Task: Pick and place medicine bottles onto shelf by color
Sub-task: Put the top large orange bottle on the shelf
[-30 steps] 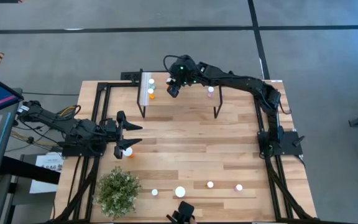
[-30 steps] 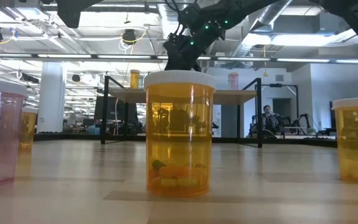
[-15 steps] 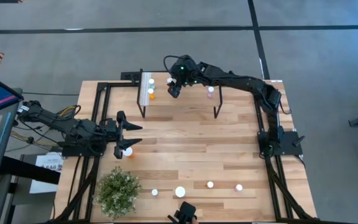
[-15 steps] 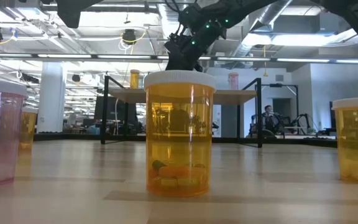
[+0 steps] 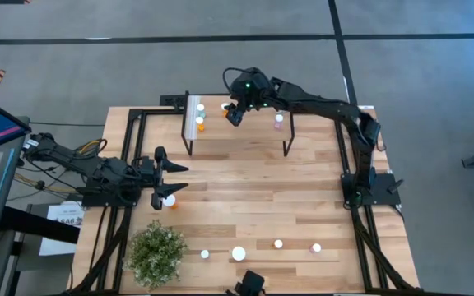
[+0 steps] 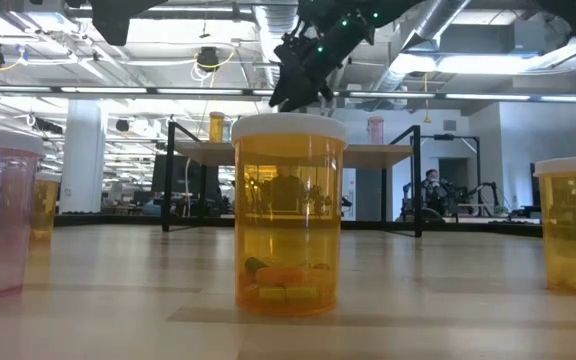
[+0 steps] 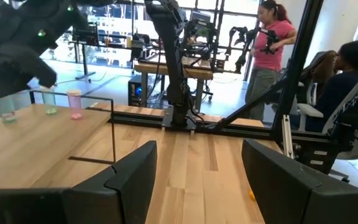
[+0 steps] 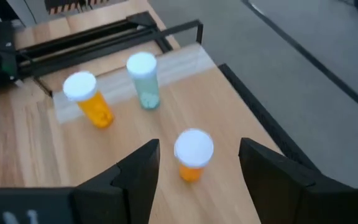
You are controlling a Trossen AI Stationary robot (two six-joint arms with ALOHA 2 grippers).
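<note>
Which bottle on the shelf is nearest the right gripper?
The orange bottle standing alone, just before the open right gripper; the other orange and the teal one stand farther.

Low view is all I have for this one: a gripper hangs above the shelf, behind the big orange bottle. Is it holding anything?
Observer: No. That is the right gripper. Its wrist view shows open jaws, with a small orange bottle standing free on the shelf below them.
Operator: Is anything on the shelf hidden from me?
Observer: Yes, a teal bottle stands by the white strip, next to a second orange bottle.
Operator: And the left arm?
Observer: The left gripper waits raised at the left side of the table, jaws open, with an orange table bottle just beside it.
</note>
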